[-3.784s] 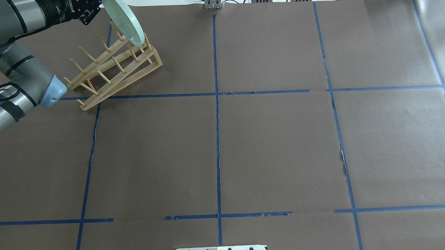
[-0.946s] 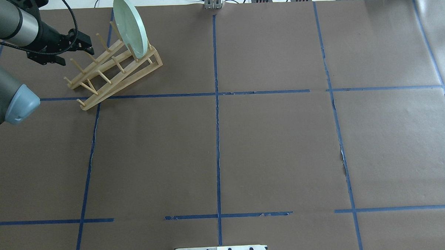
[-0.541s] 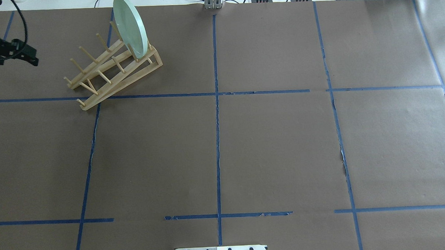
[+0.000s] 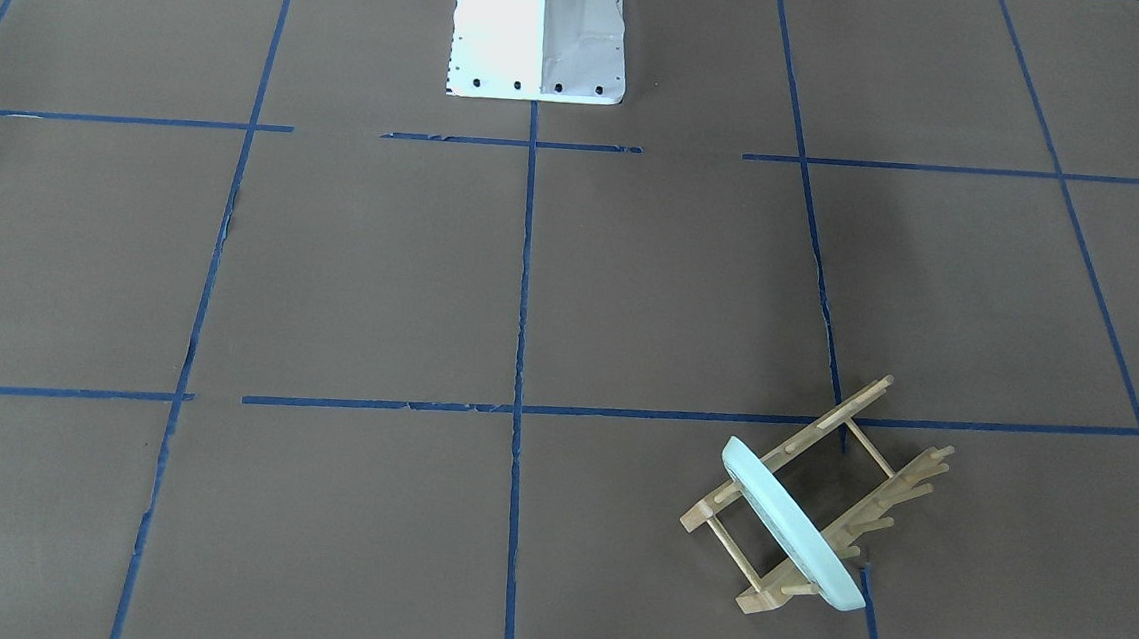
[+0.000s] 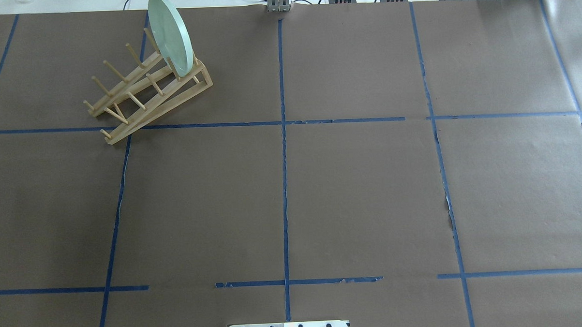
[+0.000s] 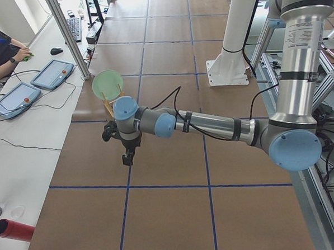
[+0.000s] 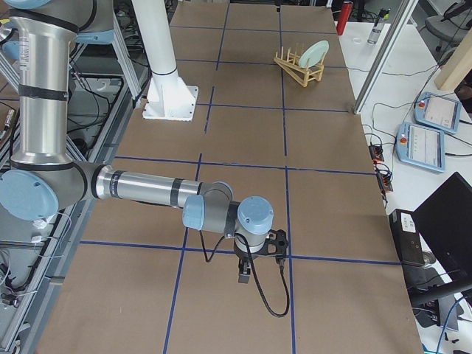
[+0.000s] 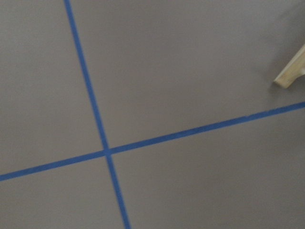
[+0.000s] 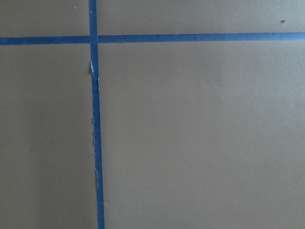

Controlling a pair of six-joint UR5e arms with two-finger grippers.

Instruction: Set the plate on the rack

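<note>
Plate (image 5: 170,37) on rack (image 5: 172,96), apart from fingers (image 6: 127,159)

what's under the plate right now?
The plate stands on edge across the rack's two rails, between pegs at the end farthest from the robot. The plate itself hides exactly where its lower rim rests.

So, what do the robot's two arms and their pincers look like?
The left arm and the right arm are both silver metal tubes with pale blue caps on the joints and black bands. The left pincer and the right pincer are black. A thin black cable hangs loose near each wrist.
</note>
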